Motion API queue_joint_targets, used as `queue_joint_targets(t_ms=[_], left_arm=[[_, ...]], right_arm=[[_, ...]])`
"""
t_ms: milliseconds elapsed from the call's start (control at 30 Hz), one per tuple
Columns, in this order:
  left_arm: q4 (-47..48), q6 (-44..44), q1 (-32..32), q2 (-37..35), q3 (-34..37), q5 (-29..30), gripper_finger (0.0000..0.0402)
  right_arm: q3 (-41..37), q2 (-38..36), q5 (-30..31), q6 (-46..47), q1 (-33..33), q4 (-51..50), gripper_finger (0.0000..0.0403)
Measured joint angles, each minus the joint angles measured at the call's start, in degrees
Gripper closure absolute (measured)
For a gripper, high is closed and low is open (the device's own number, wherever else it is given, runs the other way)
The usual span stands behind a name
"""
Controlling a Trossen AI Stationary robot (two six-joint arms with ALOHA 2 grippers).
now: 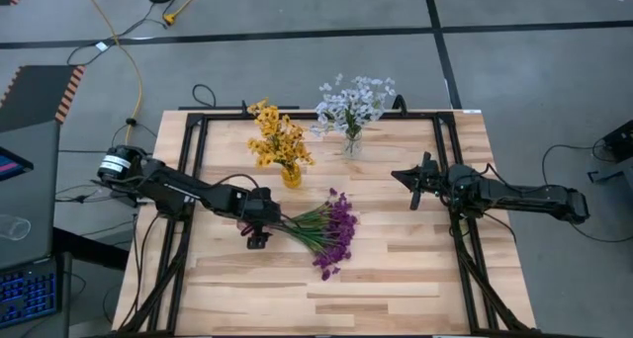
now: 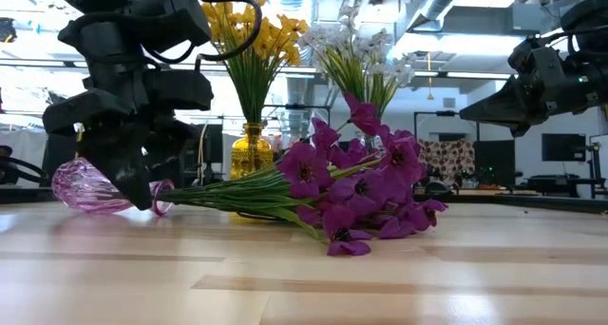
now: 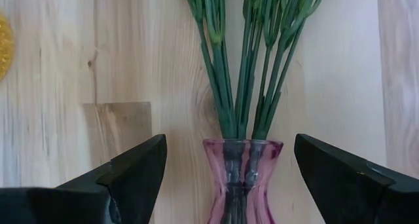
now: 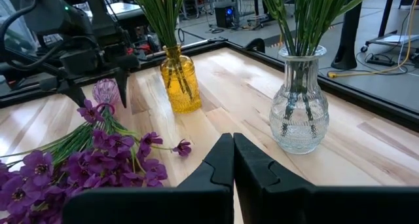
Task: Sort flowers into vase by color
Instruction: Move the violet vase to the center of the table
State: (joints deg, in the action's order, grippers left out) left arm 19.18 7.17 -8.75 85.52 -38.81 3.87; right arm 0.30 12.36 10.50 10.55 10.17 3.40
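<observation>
left gripper (image 3: 229,178) spread, straddling toppled pink vase (image 3: 241,178) untouched | purple flowers (image 1: 336,234) mid-table, bare wood toward near edge | right gripper (image 4: 233,160) pressed together, well apart

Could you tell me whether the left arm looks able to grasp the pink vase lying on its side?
Probably yes: the left gripper stands open with its fingers either side of the pink vase neck, nothing between them.

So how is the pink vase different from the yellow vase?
The pink vase lies on its side on the table, while the yellow vase stands upright. The pink vase holds purple flowers sprawled across the wood; the yellow vase holds yellow flowers pointing up. The open left gripper straddles the pink vase; nothing is at the yellow one. Both are see-through.
</observation>
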Motion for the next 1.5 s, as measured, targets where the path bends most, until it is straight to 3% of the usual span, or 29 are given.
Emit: queue_joint_targets(t_ms=[400, 867, 1067, 1500], left_arm=[[0.7, 1.1, 0.0, 0.0, 0.0, 0.3, 0.0084], [0.7, 2.5, 0.0, 0.0, 0.0, 1.8, 0.0225], [0.6, 3.2, 0.0, 0.0, 0.0, 1.3, 0.0267], [-4.4, 5.8, 0.0, 0.0, 0.1, 1.0, 0.0275]], right_arm=[[0.0, 0.0, 0.0, 0.0, 0.0, 0.0, 0.0372], [0.0, 0.0, 0.0, 0.0, 0.0, 0.0, 0.0372], [0.0, 0.0, 0.0, 0.0, 0.0, 0.0, 0.0372], [0.0, 0.0, 0.0, 0.0, 0.0, 0.0, 0.0372]])
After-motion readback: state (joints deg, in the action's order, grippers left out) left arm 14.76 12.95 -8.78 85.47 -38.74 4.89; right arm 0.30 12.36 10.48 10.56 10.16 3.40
